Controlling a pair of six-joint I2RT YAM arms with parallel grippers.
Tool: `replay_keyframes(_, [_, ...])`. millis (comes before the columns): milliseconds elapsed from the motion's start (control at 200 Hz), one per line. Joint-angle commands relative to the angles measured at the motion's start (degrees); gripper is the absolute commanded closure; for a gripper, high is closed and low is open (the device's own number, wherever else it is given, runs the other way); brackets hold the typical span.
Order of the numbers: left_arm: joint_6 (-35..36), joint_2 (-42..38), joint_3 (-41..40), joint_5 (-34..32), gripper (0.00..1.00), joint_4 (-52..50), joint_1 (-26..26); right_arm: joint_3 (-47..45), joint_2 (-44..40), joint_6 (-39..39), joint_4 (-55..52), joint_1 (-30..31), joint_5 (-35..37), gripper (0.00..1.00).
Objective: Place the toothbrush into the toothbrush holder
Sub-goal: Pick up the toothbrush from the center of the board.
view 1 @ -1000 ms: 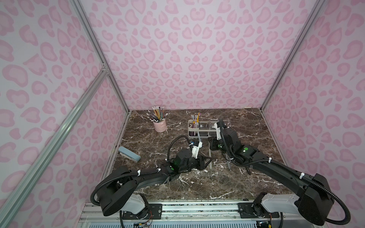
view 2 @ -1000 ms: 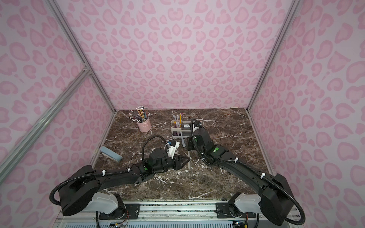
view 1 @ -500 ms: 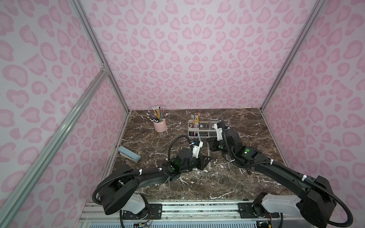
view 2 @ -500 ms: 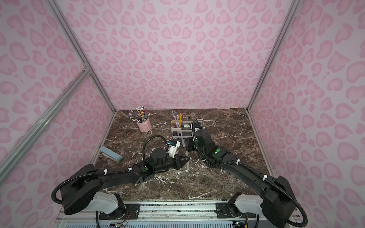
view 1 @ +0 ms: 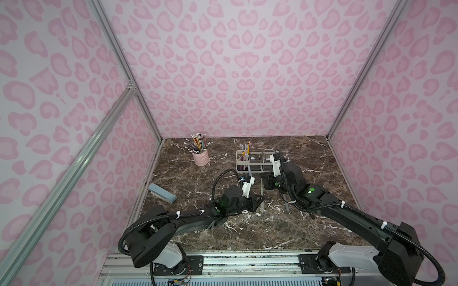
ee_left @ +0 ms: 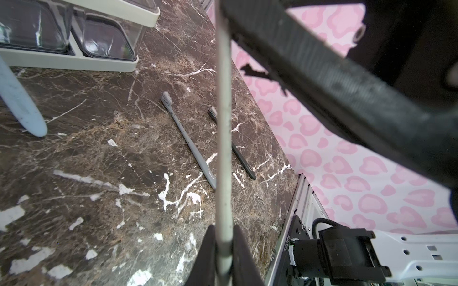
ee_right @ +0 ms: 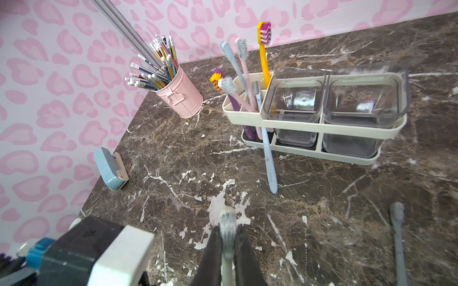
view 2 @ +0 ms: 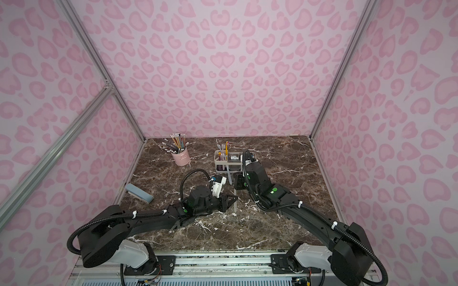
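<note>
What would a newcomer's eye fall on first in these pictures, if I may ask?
First, the pale toothbrush held at both ends mid-scene: the left claw shut on its handle, the right claw on its bristle end. Next, the white toothbrush holder farther back, bristling with colourful brushes, a light blue toothbrush leaning against it from the tabletop.

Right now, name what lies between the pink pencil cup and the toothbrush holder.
Only bare marble tabletop separates the pink pencil cup from the toothbrush holder; the right wrist view shows it.

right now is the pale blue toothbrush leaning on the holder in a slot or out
Out: the pale blue toothbrush leans on the toothbrush holder's rim, handle end on the table.
</note>
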Motion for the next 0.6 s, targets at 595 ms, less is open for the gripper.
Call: replay_keyframes(595, [-2.4, -6.96, 2.05, -12.97, 0.97, -6.88, -0.07, -10.68, -15.28, 0.54, 2.23, -1.05, -6.06, 0.5])
